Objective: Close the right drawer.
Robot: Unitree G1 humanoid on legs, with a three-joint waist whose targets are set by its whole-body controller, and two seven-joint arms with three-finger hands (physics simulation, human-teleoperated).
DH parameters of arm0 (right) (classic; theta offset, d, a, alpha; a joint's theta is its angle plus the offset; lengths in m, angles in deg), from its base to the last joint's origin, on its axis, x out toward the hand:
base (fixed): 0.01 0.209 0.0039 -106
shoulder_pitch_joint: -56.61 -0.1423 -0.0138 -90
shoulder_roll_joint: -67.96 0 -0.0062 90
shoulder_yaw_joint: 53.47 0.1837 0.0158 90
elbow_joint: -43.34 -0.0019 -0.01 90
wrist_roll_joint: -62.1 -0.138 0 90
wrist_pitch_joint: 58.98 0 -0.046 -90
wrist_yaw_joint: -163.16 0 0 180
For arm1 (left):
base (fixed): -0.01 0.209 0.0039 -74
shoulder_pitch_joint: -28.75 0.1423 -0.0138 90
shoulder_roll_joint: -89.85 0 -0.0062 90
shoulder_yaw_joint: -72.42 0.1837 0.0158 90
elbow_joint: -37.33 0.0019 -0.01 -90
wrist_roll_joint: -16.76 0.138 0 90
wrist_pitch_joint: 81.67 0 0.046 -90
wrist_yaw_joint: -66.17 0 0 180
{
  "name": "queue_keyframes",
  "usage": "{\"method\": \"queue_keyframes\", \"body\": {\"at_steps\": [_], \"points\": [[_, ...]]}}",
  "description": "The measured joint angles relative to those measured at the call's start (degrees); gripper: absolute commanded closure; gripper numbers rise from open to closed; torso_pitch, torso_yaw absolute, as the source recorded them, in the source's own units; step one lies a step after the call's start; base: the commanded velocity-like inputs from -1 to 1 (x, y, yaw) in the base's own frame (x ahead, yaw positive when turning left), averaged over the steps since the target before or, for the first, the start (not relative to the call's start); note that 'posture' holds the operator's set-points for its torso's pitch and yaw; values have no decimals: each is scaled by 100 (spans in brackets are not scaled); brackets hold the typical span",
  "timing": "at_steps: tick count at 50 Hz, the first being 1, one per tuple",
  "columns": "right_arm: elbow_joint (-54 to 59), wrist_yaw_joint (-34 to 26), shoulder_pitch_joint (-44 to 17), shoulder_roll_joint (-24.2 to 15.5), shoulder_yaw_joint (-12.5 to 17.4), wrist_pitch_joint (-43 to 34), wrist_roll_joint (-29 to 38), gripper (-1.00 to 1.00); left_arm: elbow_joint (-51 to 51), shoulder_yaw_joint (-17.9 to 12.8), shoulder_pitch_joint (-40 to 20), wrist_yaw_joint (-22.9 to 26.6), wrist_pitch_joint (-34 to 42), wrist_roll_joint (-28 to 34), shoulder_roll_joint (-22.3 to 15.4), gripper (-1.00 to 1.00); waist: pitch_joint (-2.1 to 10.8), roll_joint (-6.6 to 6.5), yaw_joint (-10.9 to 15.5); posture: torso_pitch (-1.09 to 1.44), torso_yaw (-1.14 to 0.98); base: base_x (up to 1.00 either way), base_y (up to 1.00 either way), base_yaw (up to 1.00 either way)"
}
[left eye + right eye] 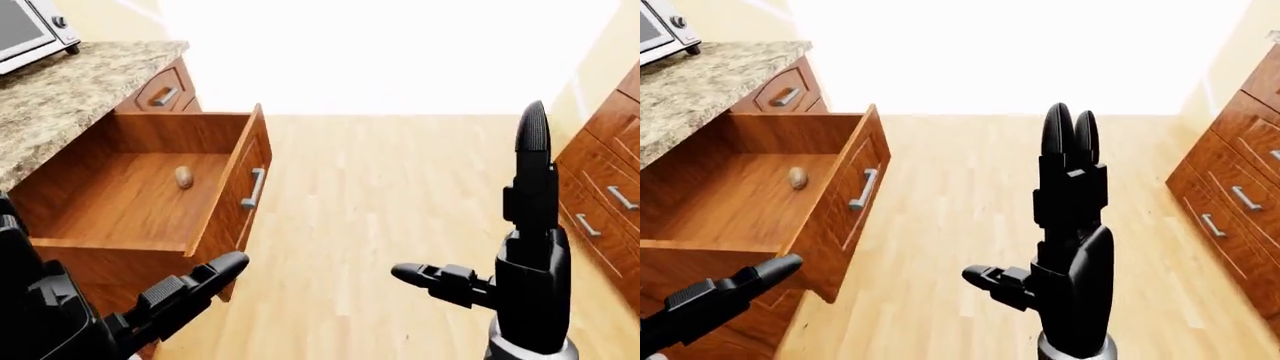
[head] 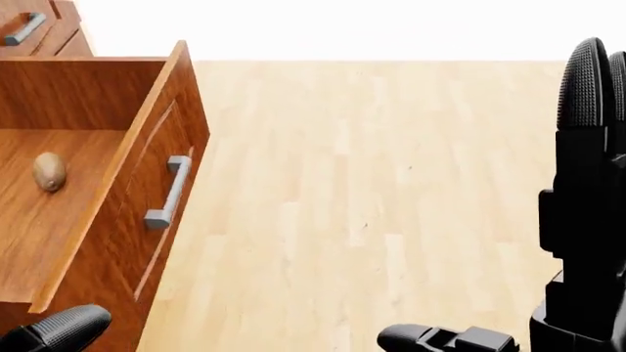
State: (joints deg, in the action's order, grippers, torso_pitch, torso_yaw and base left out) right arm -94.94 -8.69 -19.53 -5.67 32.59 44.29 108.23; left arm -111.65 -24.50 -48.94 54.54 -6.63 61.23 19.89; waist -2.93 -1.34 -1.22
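The wooden drawer stands pulled far out from under the granite counter at the left of the left-eye view. Its front panel carries a grey bar handle. A small brown potato-like thing lies on the drawer floor. My left hand is open, fingers stretched, low at the left just below the near corner of the drawer front, not touching the handle. My right hand is open and upright, fingers pointing up, over the floor to the right of the drawer.
A shut drawer lies past the open one. A microwave stands on the counter at top left. More wooden drawers line the right wall. Light wood floor runs between the two cabinet rows.
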Motion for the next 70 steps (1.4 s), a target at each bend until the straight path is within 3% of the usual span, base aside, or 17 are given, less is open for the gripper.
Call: {"method": "queue_keyframes", "body": {"at_steps": [2,3,17,19,22,25,28,30,43,44,47,49,53,55,68,69,70], "points": [[10,-1,-7,0,-5,-5,5,-100,7,-5,-6,-1,1,2,-7,-100,41,-259,9,0,0,0,37,0],[39,-10,-16,33,-45,4,13,-100,34,-45,-14,-12,23,-3,-37,-100,70,-294,59,0,0,0,37,0],[35,-31,4,16,-89,44,12,-100,32,-77,-3,-20,92,-24,-29,-100,18,420,75,0,0,0,38,0],[77,-24,10,-15,-29,20,8,-100,71,-26,-2,-5,63,-20,6,-100,6,311,-13,0,0,0,37,0],[158,-34,50,-8,-7,-47,7,-100,115,-18,16,34,71,-12,-5,-100,84,386,-1,0,0,0,38,0],[49,-33,3,-4,-20,-47,-3,-100,26,-14,-4,16,60,-13,-5,-100,56,227,20,0,0,0,38,0],[5,-6,7,-9,-25,-9,-7,-100,-1,13,-3,1,20,-8,-15,-100,-4,-75,-4,0,0,0,38,0],[38,-17,-7,22,-68,5,-1,-100,26,-26,-11,-13,31,-14,-50,-100,68,-282,50,0,0,0,38,0],[48,-27,-18,-3,-100,45,19,-100,36,-20,11,-34,61,-4,-31,-100,13,453,30,0,0,0,37,0],[82,-20,-8,-22,-61,37,16,-100,72,11,13,-28,44,2,-13,-100,-15,363,-18,0,0,0,38,0],[206,-34,38,-17,-25,-37,15,-100,134,15,40,4,48,16,-24,-100,58,398,-4,0,0,0,38,0],[162,-36,15,-18,-32,-48,15,-100,79,2,28,-4,52,14,-22,-100,83,332,19,0,0,0,37,0],[76,-1,4,-24,-25,10,-2,-100,19,36,19,-25,3,20,-17,-100,-3,-32,-5,0,0,0,37,0],[78,-5,-12,-17,-33,14,-2,-100,19,26,22,-25,6,22,-22,-100,65,-312,29,0,0,0,38,0],[108,-31,-2,8,-102,72,34,-100,57,-22,44,-53,70,2,-37,-100,10,408,77,0,0,0,37,0],[103,-27,-4,-5,-83,67,33,-100,56,-4,35,-49,60,5,-24,-100,24,434,47,0,0,0,38,0],[127,-20,8,-22,-45,57,30,-100,89,28,41,-42,43,9,-6,-100,-4,337,-2,0,0,0,38,0]]}}
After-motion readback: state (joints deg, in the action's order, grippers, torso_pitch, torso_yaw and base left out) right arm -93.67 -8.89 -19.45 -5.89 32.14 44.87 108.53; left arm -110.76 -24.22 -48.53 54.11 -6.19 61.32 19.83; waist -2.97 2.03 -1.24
